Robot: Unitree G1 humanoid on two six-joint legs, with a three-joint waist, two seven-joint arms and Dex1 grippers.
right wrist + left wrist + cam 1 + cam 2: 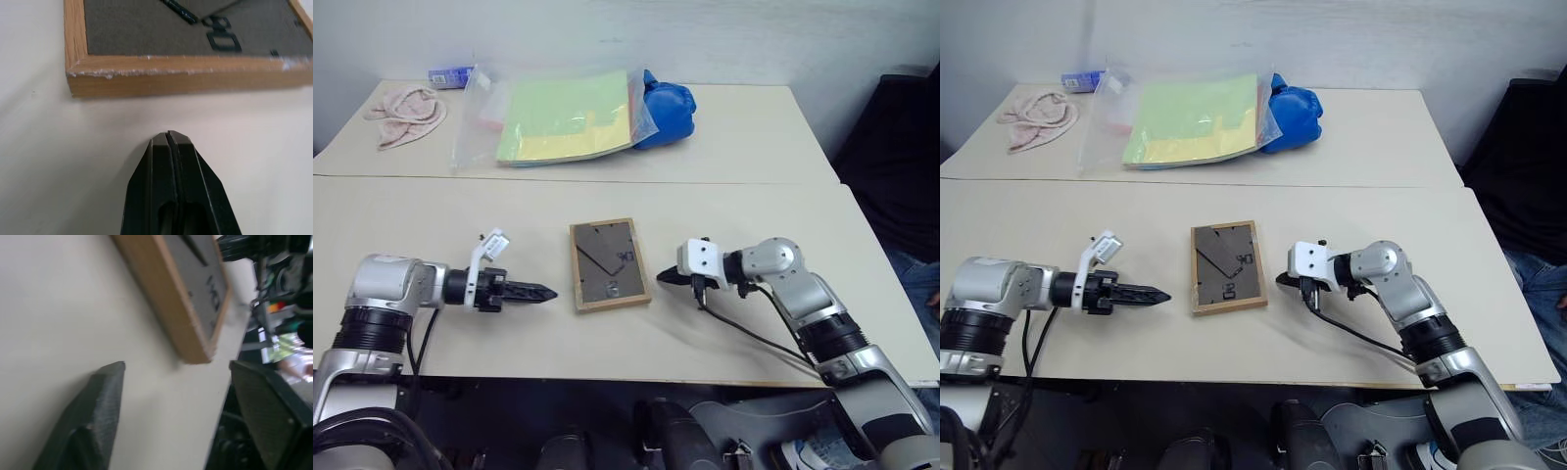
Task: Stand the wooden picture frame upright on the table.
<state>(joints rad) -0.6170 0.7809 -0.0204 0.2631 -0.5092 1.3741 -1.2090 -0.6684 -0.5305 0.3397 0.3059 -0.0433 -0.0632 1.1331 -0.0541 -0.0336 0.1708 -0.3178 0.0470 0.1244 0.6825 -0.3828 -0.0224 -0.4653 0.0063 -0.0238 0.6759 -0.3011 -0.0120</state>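
- I see the wooden picture frame point(605, 264) lying flat, back side up, near the middle of the front half of the table point(754, 127); its grey backing and folded easel stand face the ceiling.
- My left gripper point(536, 292) sits at the frame's 9 o'clock, near it but not touching, pointing toward it. In the left wrist view its fingers point(98, 416) stand wide apart with nothing between them, and the frame's corner lies just ahead.
- My right gripper point(666, 277) is at the frame's 3 o'clock, just beside the frame's edge. In the right wrist view its fingers point(171, 186) are pressed together, empty, the tip a short way off the frame's wooden side.
- Toward 12 o'clock, on the far half of the table: a plastic bag of green and yellow papers point(563, 117), a blue object point(666, 103) touching the bag's right end, and a pinkish cloth point(406, 110) at 10 o'clock.
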